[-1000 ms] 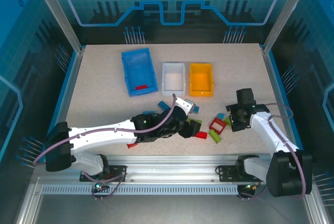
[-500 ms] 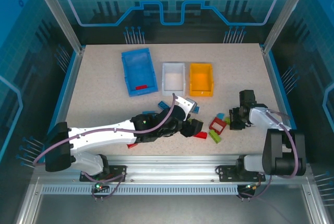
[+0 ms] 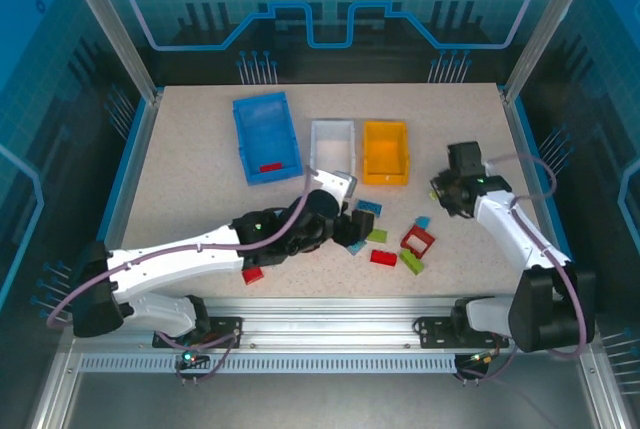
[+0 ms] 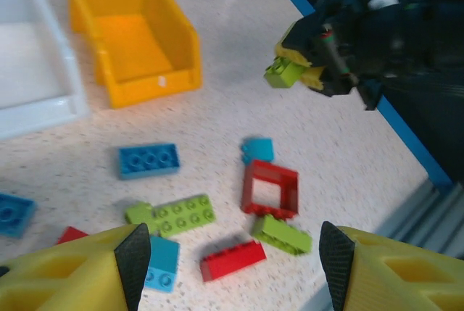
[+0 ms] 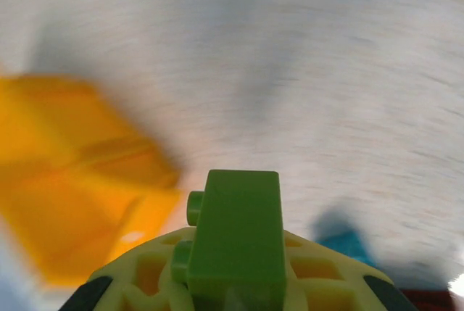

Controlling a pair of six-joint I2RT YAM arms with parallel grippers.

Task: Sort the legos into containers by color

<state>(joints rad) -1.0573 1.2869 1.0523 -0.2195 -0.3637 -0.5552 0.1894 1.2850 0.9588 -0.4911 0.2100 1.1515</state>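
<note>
My right gripper (image 3: 443, 192) is shut on a lime green lego (image 5: 235, 242), held above the table just right of the orange-yellow bin (image 3: 385, 151); the left wrist view shows that brick (image 4: 284, 73) in its jaws. My left gripper (image 4: 233, 271) is open over loose legos: a red brick (image 4: 232, 259), a lime plate (image 4: 172, 214), a lime brick (image 4: 283, 233), a red frame (image 4: 270, 188), a blue brick (image 4: 148, 159) and a cyan one (image 4: 257, 149). The blue bin (image 3: 265, 137) holds one red brick (image 3: 269, 166). The white bin (image 3: 332, 146) stands between the other two.
Another red brick (image 3: 252, 275) lies near the front edge beside the left arm. A cyan brick (image 4: 161, 264) sits by my left finger (image 4: 134, 260). The table's blue right rim (image 3: 527, 164) runs close behind the right arm. Bare tabletop lies right of the orange-yellow bin.
The right gripper rose and moved back toward the orange-yellow bin with the green brick. The left gripper rose a little and moved slightly toward the bins.
</note>
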